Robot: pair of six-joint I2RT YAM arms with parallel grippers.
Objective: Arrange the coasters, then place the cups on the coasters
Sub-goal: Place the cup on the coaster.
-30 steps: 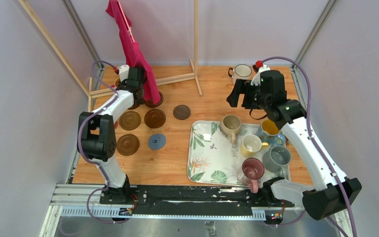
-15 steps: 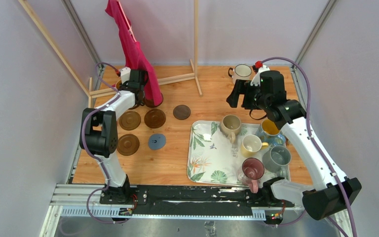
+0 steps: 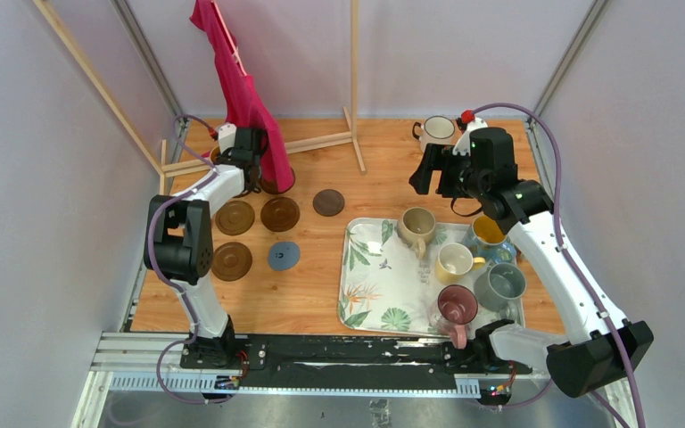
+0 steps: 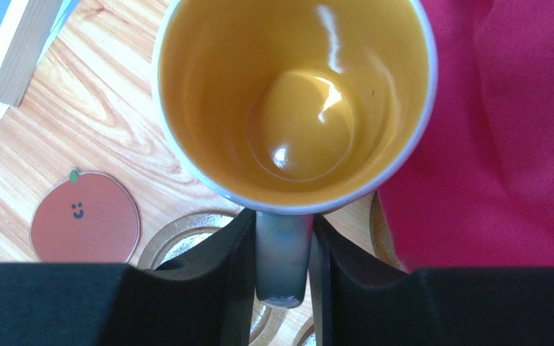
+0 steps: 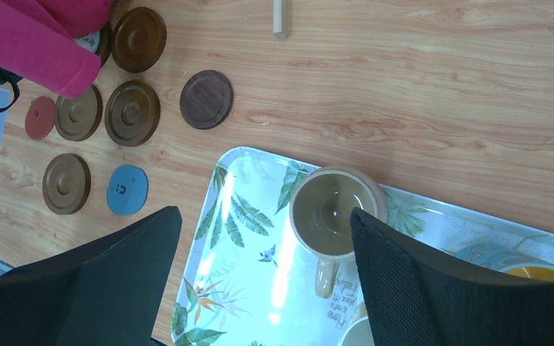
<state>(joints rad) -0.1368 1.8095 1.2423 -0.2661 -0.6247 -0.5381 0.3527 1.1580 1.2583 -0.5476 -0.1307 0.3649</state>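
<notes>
A wooden desk (image 3: 383, 178) is filling the overhead view. A red cloth (image 3: 245, 98) is hanging from a wooden rack (image 3: 354, 71) at 11 o'clock. A leaf-patterned tray (image 3: 370, 285) is lying at 4 o'clock.

The right claw (image 5: 263, 216) is hovering over the tray's far edge with its jaws standing wide and holding nothing. The left claw (image 4: 281, 245) is sitting at 10 o'clock beside the cloth. Its jaws are standing narrow on either side of the handle of an orange-yellow mug (image 4: 296, 108), and whether they are pressing it cannot be told.

On the tray, a beige mug (image 3: 416, 225), a cream mug (image 3: 454, 261), a grey mug (image 3: 499, 285) and a maroon-pink mug (image 3: 457, 305) are standing upright. A white mug (image 3: 437, 129) is standing on the desk at 1 o'clock.

Six dark brown coasters (image 3: 280, 213) and a grey-blue coaster (image 3: 283, 256) are lying at 9 o'clock. A red coaster (image 4: 85, 216) is lying beside the held mug.
</notes>
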